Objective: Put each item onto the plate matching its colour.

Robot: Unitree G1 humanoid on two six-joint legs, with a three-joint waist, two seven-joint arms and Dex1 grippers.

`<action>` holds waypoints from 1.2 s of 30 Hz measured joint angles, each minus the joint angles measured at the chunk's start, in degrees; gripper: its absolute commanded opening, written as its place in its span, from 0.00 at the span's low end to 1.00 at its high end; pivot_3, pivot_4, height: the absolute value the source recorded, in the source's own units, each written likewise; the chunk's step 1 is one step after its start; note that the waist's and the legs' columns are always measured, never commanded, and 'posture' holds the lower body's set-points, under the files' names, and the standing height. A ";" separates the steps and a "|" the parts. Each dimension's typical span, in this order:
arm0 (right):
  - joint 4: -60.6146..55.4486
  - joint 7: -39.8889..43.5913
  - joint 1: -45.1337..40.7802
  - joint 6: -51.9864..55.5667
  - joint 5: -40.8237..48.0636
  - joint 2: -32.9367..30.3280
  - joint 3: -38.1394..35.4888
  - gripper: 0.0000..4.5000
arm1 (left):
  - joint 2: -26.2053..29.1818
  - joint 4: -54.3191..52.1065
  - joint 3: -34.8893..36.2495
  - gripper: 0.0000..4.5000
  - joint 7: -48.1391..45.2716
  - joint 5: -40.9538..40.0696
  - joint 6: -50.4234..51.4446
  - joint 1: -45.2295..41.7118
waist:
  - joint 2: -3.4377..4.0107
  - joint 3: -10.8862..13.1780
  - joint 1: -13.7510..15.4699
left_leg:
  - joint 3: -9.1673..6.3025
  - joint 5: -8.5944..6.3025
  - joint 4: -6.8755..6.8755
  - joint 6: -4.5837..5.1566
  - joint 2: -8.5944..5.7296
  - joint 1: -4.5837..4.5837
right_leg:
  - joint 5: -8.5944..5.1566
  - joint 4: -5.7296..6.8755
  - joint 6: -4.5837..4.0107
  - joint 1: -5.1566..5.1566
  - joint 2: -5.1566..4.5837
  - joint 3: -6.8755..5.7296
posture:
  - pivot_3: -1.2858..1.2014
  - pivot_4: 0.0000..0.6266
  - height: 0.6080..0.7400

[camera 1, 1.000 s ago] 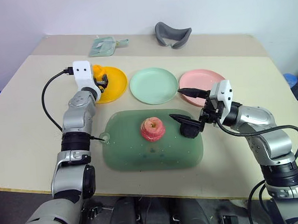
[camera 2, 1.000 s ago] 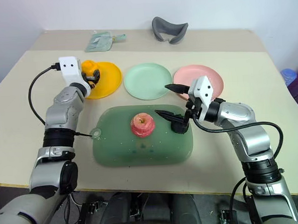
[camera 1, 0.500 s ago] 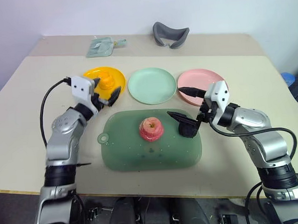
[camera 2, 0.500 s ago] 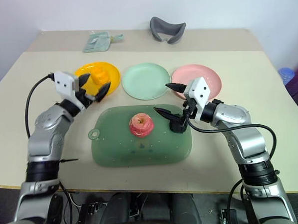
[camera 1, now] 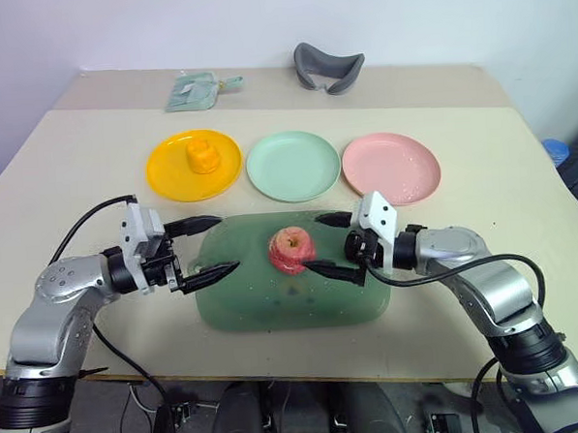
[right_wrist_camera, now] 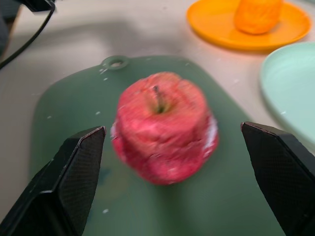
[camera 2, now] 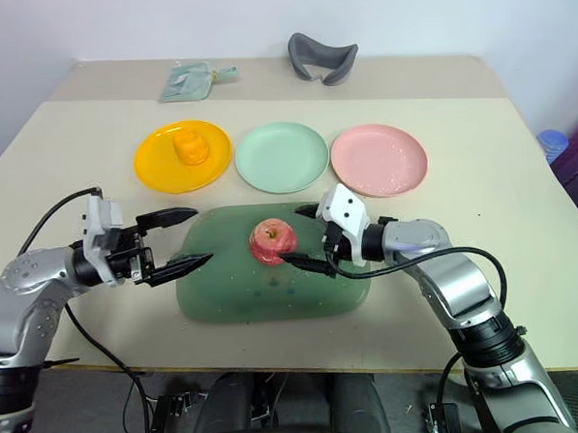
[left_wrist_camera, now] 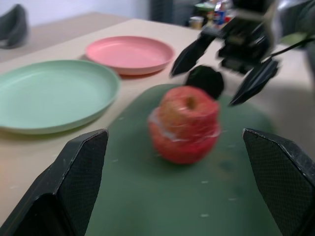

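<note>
The orange-yellow lump (camera 1: pixel 201 154) sits on the orange plate (camera 1: pixel 175 174). The mint green plate (camera 1: pixel 293 165) and the pink plate (camera 1: pixel 391 166) lie beside it with nothing on them. The pink-red apple (camera 1: pixel 291 250) stands on the dark-green tray (camera 1: pixel 274 305). My right gripper (camera 1: pixel 319 242) is open, level with the apple on its right, fingers pointing at it. The dark bumpy ball (left_wrist_camera: pixel 204 81) lies just right of the apple, under that gripper. My left gripper (camera 1: pixel 228 244) is open over the tray's left edge, aimed at the apple and well apart from it.
A grey curved cushion (camera 1: pixel 330 67) and a pale green pouch (camera 1: pixel 197 88) lie at the back of the table. A black cable (camera 1: pixel 76 228) loops off my left wrist over bare tabletop left of the tray.
My left gripper let go of the orange lump on the orange plate, pulled back and swung right over the tray's left edge. My right gripper sank and slid left from the dark ball to the apple.
</note>
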 measured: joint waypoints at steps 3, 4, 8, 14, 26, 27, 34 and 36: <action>1.18 0.30 -0.05 -0.07 -0.14 0.88 0.60 1.00 | 1.59 -0.67 0.41 0.99 -2.22 -1.45 1.33 0.46 | 0.00 0.00 -0.01 | 0.01 0.00 0.00 0.00 0.00 0.00 | 0.00 -0.01 0.00 0.00 0.00 0.00 | 0.52 0.24 1.00; 1.83 0.39 -0.21 -0.24 -0.23 1.18 0.94 1.00 | 2.11 -0.82 0.51 0.99 -2.76 -1.76 1.35 0.68 | 0.00 0.00 0.03 | 0.00 0.00 0.00 0.00 0.00 0.00 | 0.00 -0.01 0.00 0.00 0.00 0.00 | 0.52 0.24 1.00; 4.02 0.50 -0.86 -0.56 -0.77 2.89 1.55 1.00 | 4.25 -1.05 1.44 0.99 -5.85 -1.82 0.77 2.62 | 0.01 0.01 -0.04 | 0.02 0.00 -0.01 0.00 0.00 0.00 | 0.00 -0.01 -0.01 -0.02 0.00 0.01 | 0.52 0.24 1.00; 5.88 0.18 -1.66 -1.10 -1.97 5.55 2.80 1.00 | 5.09 -1.03 3.01 0.99 -7.56 -1.48 -1.03 4.92 | 0.01 0.01 0.04 | 0.02 0.00 -0.01 0.00 0.00 -0.01 | 0.00 -0.01 -0.01 -0.02 -0.01 0.01 | 0.52 0.24 1.00; 8.40 -2.24 -4.29 -2.85 -3.37 8.57 2.06 0.51 | 3.78 -1.60 3.57 1.00 -4.70 -1.31 -1.28 6.29 | 0.03 0.02 -0.09 | 0.02 0.00 -0.03 0.00 0.00 -0.01 | 0.00 0.00 -0.01 -0.05 -0.01 0.02 | 0.52 0.24 1.00; 8.39 -2.80 -5.04 -2.82 -2.81 9.12 1.08 0.51 | 3.31 -1.63 3.68 1.00 -3.89 -1.30 -1.20 6.29 | 0.03 0.02 -0.09 | 0.02 0.00 -0.03 0.00 0.00 -0.02 | 0.00 0.01 -0.01 -0.05 -0.01 0.03 | 0.52 0.24 1.00; 13.21 -9.62 -16.92 -2.91 -0.55 9.73 -10.48 0.51 | -0.88 -4.26 2.84 1.00 6.60 0.01 0.56 3.09 | 0.03 0.02 0.11 | 0.02 0.00 -0.02 0.01 -0.02 -0.02 | 0.00 0.01 -0.01 -0.03 -0.02 0.04 | 0.52 0.24 1.00; 18.36 -10.58 -19.48 -3.46 -0.98 8.48 -12.26 0.51 | -1.57 -5.07 1.65 1.00 10.21 0.43 2.95 1.15 | 0.03 0.02 0.12 | 0.03 0.00 -0.01 0.01 -0.02 -0.03 | 0.01 0.00 -0.01 -0.03 -0.02 0.04 | 0.52 0.24 1.00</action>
